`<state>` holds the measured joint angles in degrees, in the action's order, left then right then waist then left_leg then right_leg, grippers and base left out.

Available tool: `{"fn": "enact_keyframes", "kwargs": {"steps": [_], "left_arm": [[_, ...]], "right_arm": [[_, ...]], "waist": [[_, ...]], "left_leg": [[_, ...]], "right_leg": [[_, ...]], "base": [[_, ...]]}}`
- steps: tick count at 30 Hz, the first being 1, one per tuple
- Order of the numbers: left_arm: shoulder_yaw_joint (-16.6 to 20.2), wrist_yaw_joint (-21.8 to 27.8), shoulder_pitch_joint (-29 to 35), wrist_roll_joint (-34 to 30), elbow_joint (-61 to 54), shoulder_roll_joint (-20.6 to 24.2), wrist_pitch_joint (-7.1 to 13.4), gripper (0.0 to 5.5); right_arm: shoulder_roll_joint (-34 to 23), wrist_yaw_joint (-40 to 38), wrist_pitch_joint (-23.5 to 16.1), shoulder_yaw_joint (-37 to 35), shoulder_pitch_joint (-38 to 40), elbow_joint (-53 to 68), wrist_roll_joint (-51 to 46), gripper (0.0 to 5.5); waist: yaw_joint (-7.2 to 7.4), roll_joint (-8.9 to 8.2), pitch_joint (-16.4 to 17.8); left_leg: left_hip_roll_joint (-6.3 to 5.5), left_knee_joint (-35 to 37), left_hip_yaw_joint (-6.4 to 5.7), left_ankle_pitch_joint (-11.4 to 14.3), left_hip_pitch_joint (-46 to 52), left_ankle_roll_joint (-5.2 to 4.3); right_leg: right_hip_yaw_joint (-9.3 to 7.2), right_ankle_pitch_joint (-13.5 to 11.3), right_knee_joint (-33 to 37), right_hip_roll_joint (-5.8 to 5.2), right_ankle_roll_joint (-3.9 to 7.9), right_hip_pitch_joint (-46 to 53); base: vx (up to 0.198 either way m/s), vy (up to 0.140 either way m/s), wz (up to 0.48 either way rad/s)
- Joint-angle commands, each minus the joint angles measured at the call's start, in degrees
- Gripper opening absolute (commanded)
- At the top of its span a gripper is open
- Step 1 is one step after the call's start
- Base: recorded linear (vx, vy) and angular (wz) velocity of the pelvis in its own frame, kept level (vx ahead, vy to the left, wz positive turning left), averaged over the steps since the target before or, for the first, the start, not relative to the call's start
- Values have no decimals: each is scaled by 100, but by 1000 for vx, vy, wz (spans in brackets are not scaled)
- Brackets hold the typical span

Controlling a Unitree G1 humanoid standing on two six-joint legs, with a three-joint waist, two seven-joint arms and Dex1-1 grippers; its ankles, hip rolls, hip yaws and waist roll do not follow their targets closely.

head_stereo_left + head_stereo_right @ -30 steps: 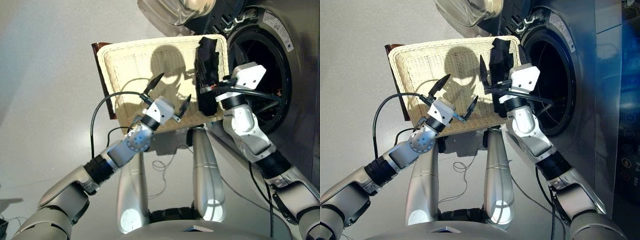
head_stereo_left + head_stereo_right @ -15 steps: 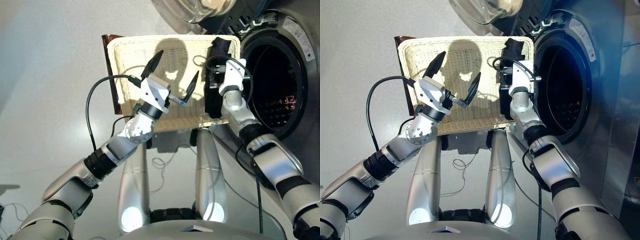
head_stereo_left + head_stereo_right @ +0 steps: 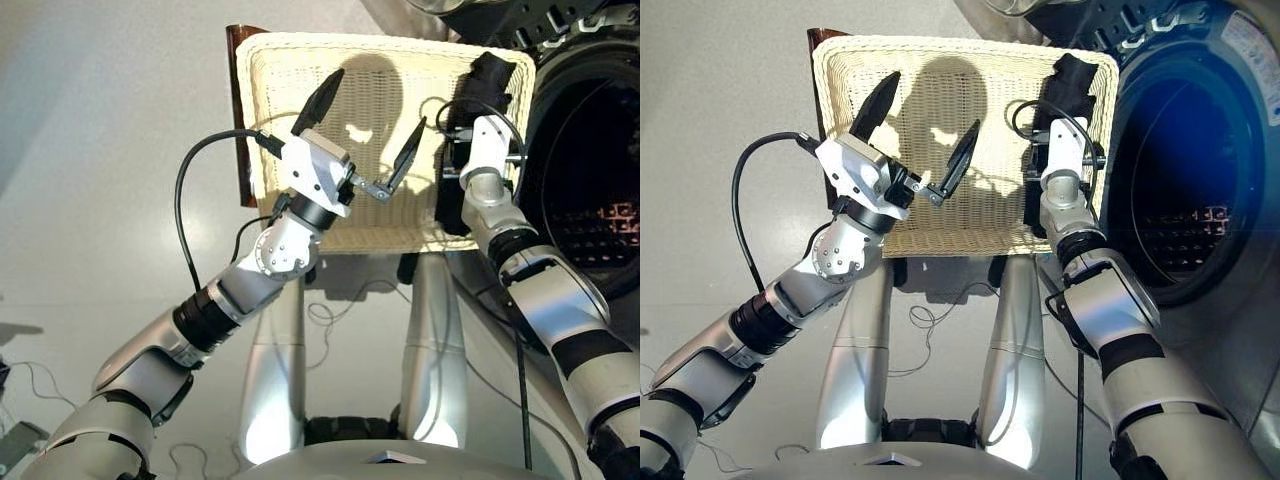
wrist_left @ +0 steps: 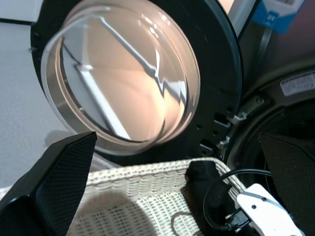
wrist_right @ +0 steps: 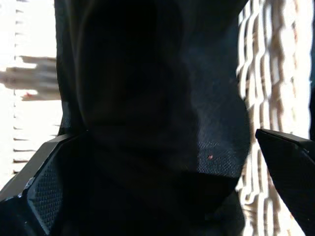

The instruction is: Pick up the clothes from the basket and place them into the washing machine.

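The cream wicker basket (image 3: 290, 60) lies ahead of me, and the only garment showing in it is the black one (image 3: 495, 75), a narrow strip along its right side. The coral-red and navy garments are out of view. My right gripper (image 5: 160, 137) points down onto the black garment, open, with one finger on each side of the cloth. My left gripper (image 3: 380, 97) hovers open above the middle of the basket and holds nothing. To the right of the basket is the washing machine (image 3: 1180, 190), with its perforated drum showing and its glass door (image 4: 128, 73) swung open.
The basket's dark brown edge (image 3: 240, 100) stands on its left side. A black cable (image 3: 185, 200) loops out from my left forearm. A thin cord (image 3: 330, 320) lies on the grey floor below the basket.
The view has tilted. My right wrist has turned to point its fingers down over the black garment. My left gripper has risen higher over the basket, still open.
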<state>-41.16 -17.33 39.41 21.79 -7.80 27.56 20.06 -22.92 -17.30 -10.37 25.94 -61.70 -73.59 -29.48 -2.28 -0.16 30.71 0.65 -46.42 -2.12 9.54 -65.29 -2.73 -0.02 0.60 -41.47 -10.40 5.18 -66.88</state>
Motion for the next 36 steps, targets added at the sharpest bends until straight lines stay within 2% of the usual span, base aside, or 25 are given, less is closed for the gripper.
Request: {"fn": "enact_keyframes", "kwargs": {"steps": [1, 10, 23, 24, 25, 26, 31, 34, 36], "left_arm": [[222, -70, 32, -201, -956, -287, 322, 550], [258, -72, 96, -177, -1010, -291, 321, 550], [331, -31, -46, -3, -1169, -127, 258, 550], [334, -29, -54, 12, -1169, -128, 255, 550], [334, -27, -56, 21, -1172, -125, 258, 550], [341, -36, -72, 27, -1183, -108, 262, 550], [367, -73, -117, 42, -1191, -90, 257, 550], [391, -94, -116, 53, -1204, -59, 261, 550], [472, -151, -164, 35, -1244, -28, 264, 550]], "right_arm": [[-407, -31, 10, -36, -84, -46, 178, 550], [-304, 158, 87, -14, -33, -124, 147, 550], [-371, 262, 36, -263, -149, -250, -428, 550], [-371, 270, 42, -258, -148, -239, -432, 185], [-363, 275, 37, -251, -145, -227, -432, 142], [-354, 278, 18, -221, -146, -213, -396, 0], [-331, 227, -27, -204, -121, -168, -382, 0], [-284, 125, -164, -216, -43, 38, -447, 0], [-175, 64, -391, -167, 249, 637, -584, 0]], "waist": [[-21, 687, -92], [-22, 752, -92], [-31, 778, -92], [-26, 771, -92], [-20, 765, -92], [-12, 752, -92], [15, 722, -92], [44, 688, -92], [113, 613, -92]], "left_leg": [[142, 420, 85, -346, 100, -187], [141, 357, 97, -333, 0, -170], [123, 271, 124, -279, -77, -147], [121, 269, 123, -277, -74, -144], [123, 263, 124, -277, -82, -144], [128, 264, 125, -279, -82, -143], [134, 302, 138, -281, -37, -140], [133, 322, 143, -279, 11, -139], [139, 354, 156, -289, 41, -138]], "right_leg": [[-31, 619, -343, 180, 14, 118], [-4, 625, -391, 200, 8, -6], [26, 652, -482, 209, 4, -114], [28, 653, -484, 208, 5, -119], [33, 649, -482, 211, 3, -121], [30, 647, -483, 213, -6, -116], [30, 643, -456, 213, -11, -80], [48, 630, -415, 213, -4, -35], [64, 622, -385, 225, -9, -6]], "base": [[0, 0, 0], [0, 0, 0], [0, 0, 0], [0, 0, 0], [0, 0, 0], [0, 0, 0], [0, 0, 0], [0, 0, 0], [0, 0, 0]]}}
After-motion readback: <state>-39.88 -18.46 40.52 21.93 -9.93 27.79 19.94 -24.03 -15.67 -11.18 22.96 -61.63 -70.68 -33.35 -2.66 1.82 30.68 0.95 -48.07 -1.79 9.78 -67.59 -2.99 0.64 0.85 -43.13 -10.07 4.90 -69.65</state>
